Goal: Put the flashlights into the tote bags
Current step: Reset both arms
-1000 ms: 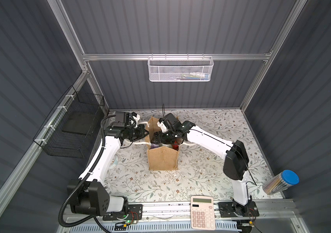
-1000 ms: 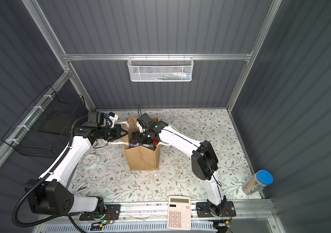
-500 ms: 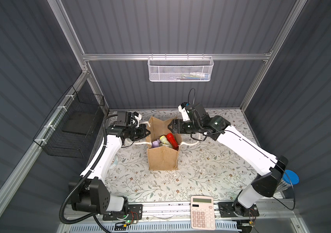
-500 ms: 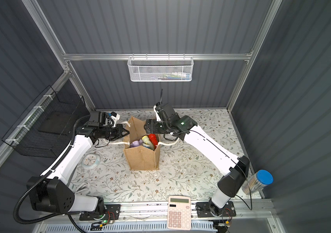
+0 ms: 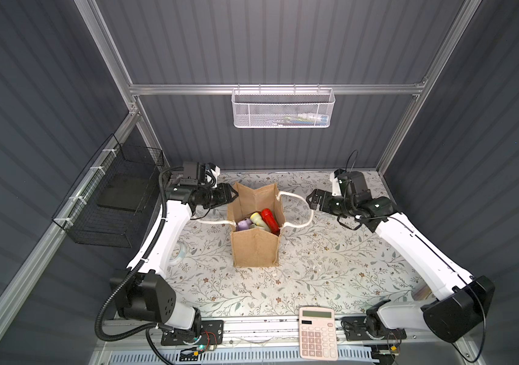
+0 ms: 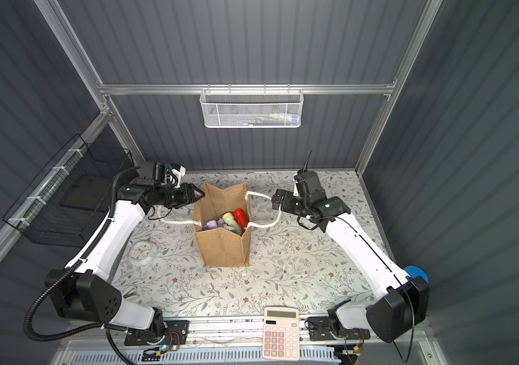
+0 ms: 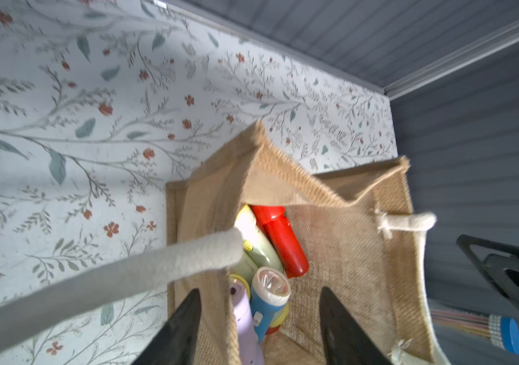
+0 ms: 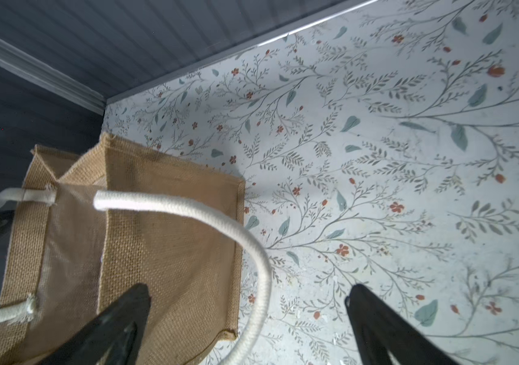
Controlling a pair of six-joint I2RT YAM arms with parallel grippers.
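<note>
The tan tote bag (image 5: 255,245) (image 6: 220,245) stands upright mid-table, its mouth open. Several flashlights lie inside it: red (image 5: 269,218) (image 7: 280,240), pale green (image 7: 256,249), blue (image 7: 267,300) and lilac (image 7: 245,316). My left gripper (image 5: 234,196) (image 7: 259,290) is open at the bag's left rim, with the rim's edge between its jaws but not pinched. To the right of the bag my right gripper (image 5: 309,199) (image 8: 249,287) hangs wide open. The white rope handle (image 8: 252,246) loops loosely between its fingers.
A pink calculator (image 5: 317,331) lies at the front edge. A small round clock (image 6: 142,252) sits by the left arm. A black wire basket (image 5: 109,205) hangs on the left wall, a white mesh basket (image 5: 282,109) on the back wall. A blue-capped tube (image 6: 414,273) stands behind the right arm.
My right arm has pulled out of the bag's mouth and swung away to the right, its jaws spreading wider. The left gripper has opened at the bag's left rim.
</note>
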